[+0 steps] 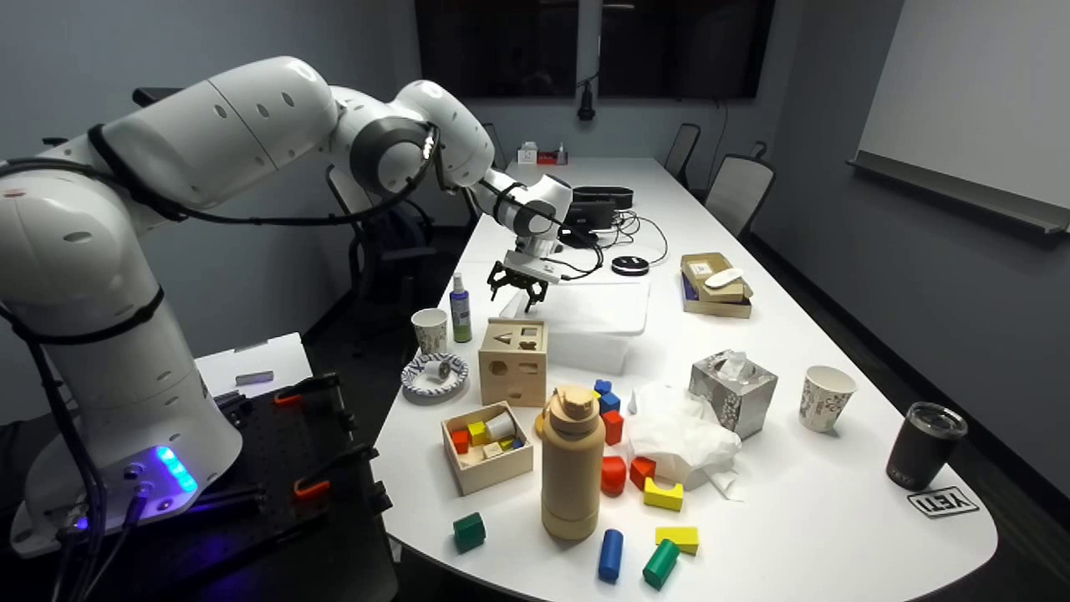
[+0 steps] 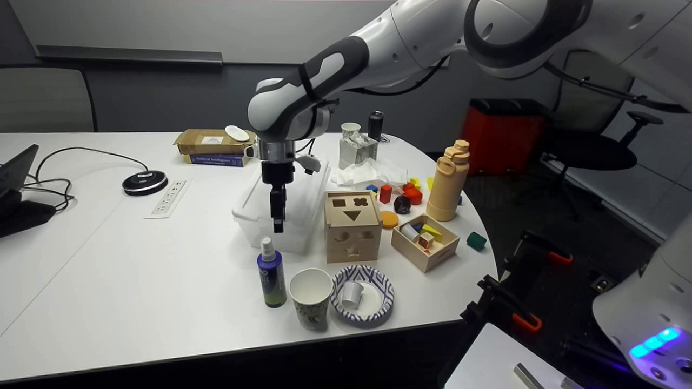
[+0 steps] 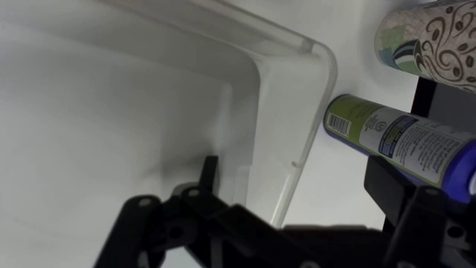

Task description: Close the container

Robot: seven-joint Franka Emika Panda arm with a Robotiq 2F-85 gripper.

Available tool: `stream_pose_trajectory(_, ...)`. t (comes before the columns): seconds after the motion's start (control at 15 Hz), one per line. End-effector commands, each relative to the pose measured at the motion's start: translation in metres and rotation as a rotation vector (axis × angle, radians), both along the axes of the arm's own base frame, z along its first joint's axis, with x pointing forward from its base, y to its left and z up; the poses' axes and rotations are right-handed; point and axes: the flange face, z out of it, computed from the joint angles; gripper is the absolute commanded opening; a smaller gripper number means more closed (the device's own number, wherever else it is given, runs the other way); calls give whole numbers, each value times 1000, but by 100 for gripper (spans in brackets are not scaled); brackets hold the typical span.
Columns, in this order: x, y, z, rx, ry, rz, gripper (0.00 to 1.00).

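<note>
The container is a low, translucent white box [image 1: 589, 353] with a flat white top surface [image 1: 598, 308]. It also shows in an exterior view [image 2: 297, 237] and fills the left of the wrist view [image 3: 286, 108]. I cannot tell how its lid sits. The wooden cube hides part of its near side. My gripper [image 1: 512, 303] is open and empty, pointing down at the container's edge; it also shows in an exterior view [image 2: 278, 224]. In the wrist view my gripper [image 3: 293, 159] has one finger over the container and the other outside its rim. Contact with the rim is unclear.
A spray bottle [image 2: 272, 278] stands close to the outer finger, beside a paper cup [image 2: 312, 302]. The wooden cube with holes [image 2: 353, 232] stands right by the container. A patterned bowl [image 2: 386, 302], a tan bottle [image 1: 573, 468] and a tissue box [image 1: 734, 397] are nearby.
</note>
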Motion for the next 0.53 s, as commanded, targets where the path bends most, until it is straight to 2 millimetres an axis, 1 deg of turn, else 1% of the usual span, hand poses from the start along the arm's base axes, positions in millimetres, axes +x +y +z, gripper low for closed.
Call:
stream_pose_trajectory(0.0, 0, 4, 12, 29, 39, -4, 100)
stream_pose_trajectory(0.47, 5, 6, 26, 61, 71, -15, 100)
